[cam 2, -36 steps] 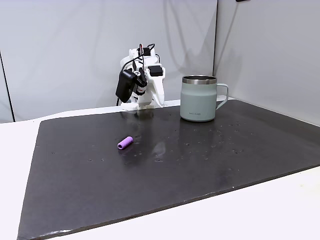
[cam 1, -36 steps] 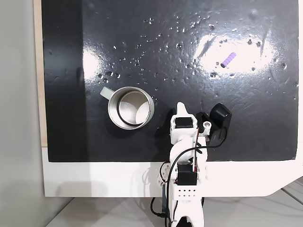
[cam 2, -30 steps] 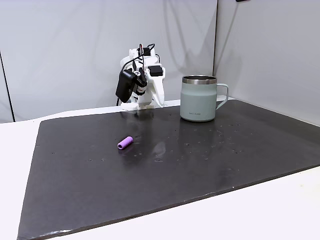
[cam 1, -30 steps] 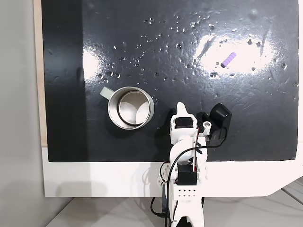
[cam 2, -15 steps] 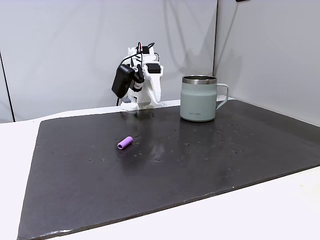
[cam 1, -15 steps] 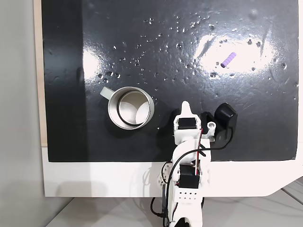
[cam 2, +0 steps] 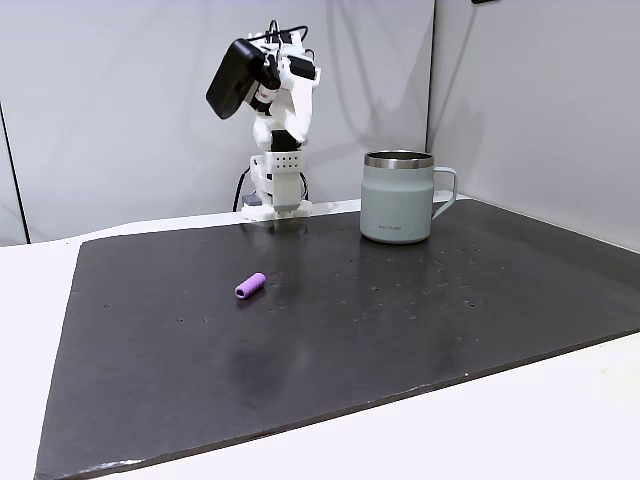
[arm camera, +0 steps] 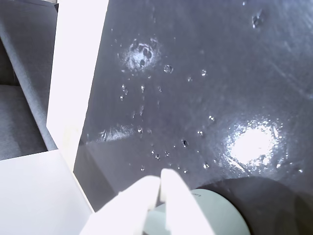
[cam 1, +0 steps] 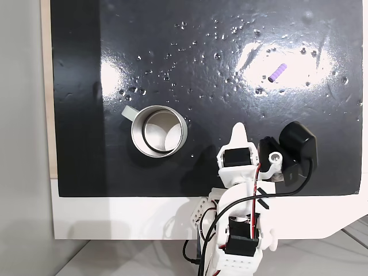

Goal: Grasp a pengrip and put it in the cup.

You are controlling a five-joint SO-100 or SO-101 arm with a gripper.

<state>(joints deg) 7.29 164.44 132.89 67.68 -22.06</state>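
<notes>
The pengrip (cam 1: 277, 72) is a tiny light-purple ribbed cylinder lying on the black mat, at the upper right of the top-down fixed view. In the side fixed view the pengrip (cam 2: 251, 286) lies left of centre. The silver cup (cam 1: 158, 130) stands upright, handle to the upper left, and holds nothing that I can see. From the side the cup (cam 2: 398, 198) looks pale grey-green. My gripper (cam 1: 238, 132) is raised high above the mat's near edge, right of the cup and far from the pengrip. In the wrist view the gripper (arm camera: 160, 180) has its white fingers pressed together, holding nothing.
The black mat (cam 1: 172, 57) carries droplets and bright glare spots. A white table border (cam 1: 115, 215) runs along its near edge. The arm (cam 2: 280, 120) stands tall at the back of the mat. A pale grey-green rounded shape (arm camera: 220, 215) sits behind the fingertips.
The arm has risen from a folded low pose to a tall one, and the gripper head has swung right in the top-down view. Pengrip and cup have not moved.
</notes>
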